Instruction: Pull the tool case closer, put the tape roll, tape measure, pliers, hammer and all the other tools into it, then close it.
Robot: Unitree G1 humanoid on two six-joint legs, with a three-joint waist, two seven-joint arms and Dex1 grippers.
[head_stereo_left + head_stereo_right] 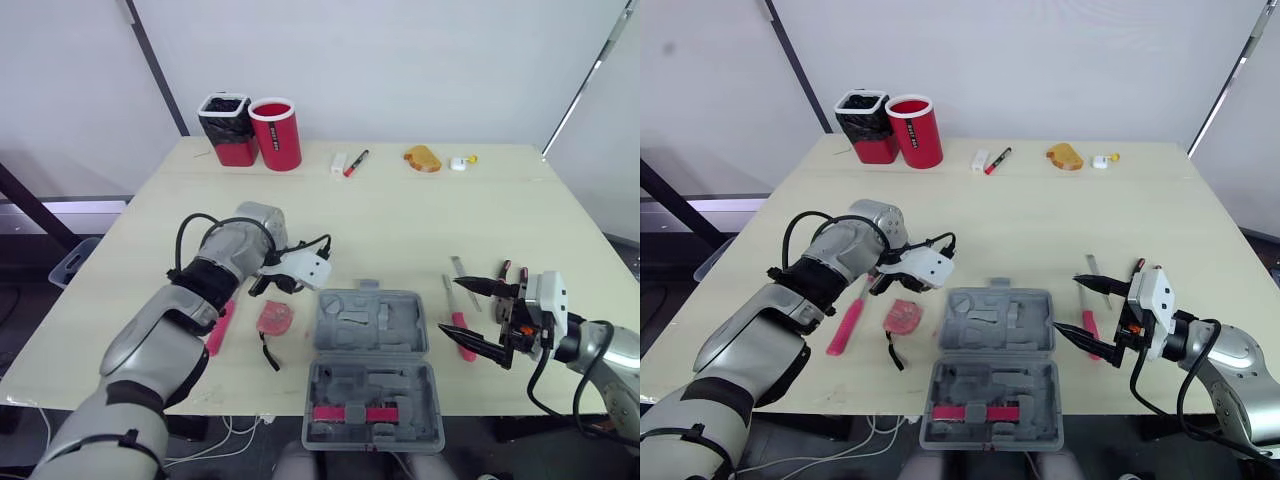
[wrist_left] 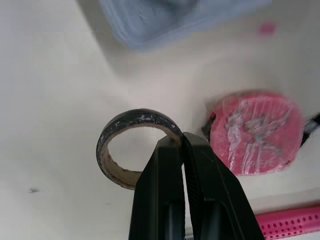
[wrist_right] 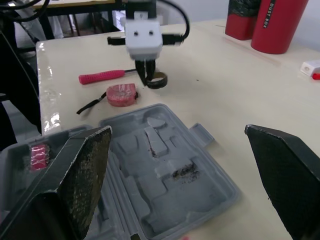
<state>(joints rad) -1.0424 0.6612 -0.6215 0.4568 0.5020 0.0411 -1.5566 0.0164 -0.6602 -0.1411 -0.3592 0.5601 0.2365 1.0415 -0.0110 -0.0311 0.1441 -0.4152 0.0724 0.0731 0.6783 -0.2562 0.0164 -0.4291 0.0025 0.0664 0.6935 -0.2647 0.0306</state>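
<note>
- The left claw point(image 2: 181, 140) is pressed together on the wall of the tape roll point(image 2: 135, 116). The ring sticks out to one side of the tips, with its hole facing up toward the wrist. I cannot tell whether it is clear of the table point(image 1: 420, 220).
- The case point(image 1: 372, 330) lies open just to the right of this claw and slightly nearer the robot. Its closest corner is just beside the tips.
- The case's two halves run one behind the other, away from the robot. The far half, with bare moulded pockets, is roughly level with the claw. The near half sits at the table edge.
- My reading is that the carry is a short sideways move to the right, over the case wall. With its hole facing up, the roll should drop in flat.
- The tape measure point(image 1: 275, 318) sits just beside the claw on the robot's side, to the left of the case. Its strap trails toward the robot, out of the path to the case.
- A pink handle point(image 1: 220, 328) lies to the left of the claw.
- The right claw point(image 1: 448, 306) is spread wide and empty. It is beyond the case from the left claw, over a screwdriver point(image 1: 462, 338).
- The left arm already holds the roll and is the nearer one to that half.
</note>
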